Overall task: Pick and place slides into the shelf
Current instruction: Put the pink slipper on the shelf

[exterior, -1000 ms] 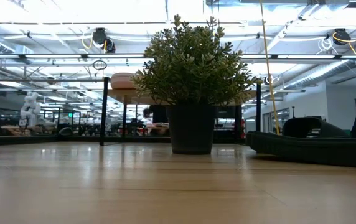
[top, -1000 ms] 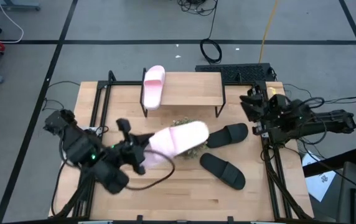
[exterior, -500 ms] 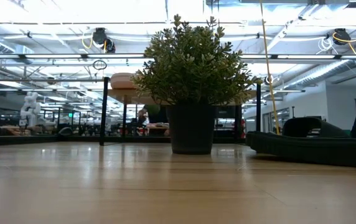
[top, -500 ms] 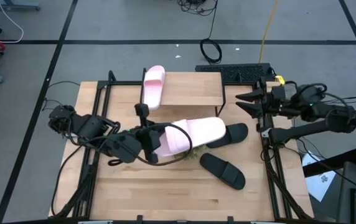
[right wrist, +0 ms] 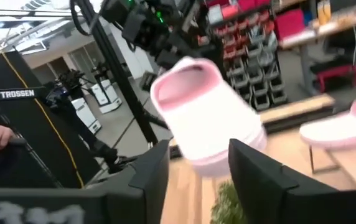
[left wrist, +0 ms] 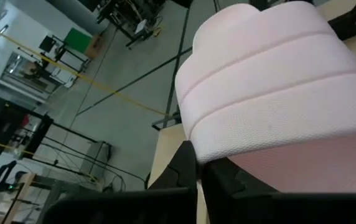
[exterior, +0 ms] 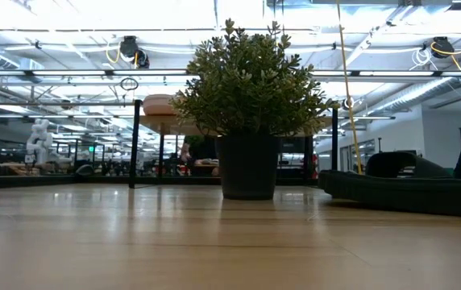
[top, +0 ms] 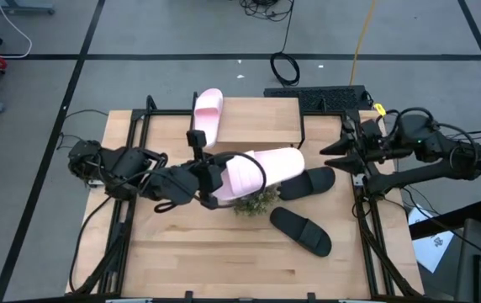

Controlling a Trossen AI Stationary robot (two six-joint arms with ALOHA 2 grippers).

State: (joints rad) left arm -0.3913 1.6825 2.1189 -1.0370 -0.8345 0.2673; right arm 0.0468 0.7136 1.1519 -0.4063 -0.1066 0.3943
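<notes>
Table (top: pixel 182 269) first: a wide wooden top with the shelf (top: pixel 261 118) standing at its far edge, one pink slide (top: pixel 208 115) already lying on the shelf board at its left end. Just in front of the shelf the left gripper (top: pixel 209 179) carries the second pink slide (top: pixel 261 171) in the air over the small green plant (top: pixel 256 202), its fingers clamped on the toe end. That slide's long axis runs mostly across the table, heel pointing right and slightly toward the shelf, so it looks to need a turn to sit parallel with its mate. The bare stretch of board lies directly beyond the carried slide, and the left arm is clearly the nearer one to it. Two black slides (top: pixel 306 183) (top: pixel 301 230) lie on the table to the right of the plant, closer to the right gripper (top: pixel 326 148), which hangs by the shelf's right end with its fingers apart, holding nothing.
</notes>
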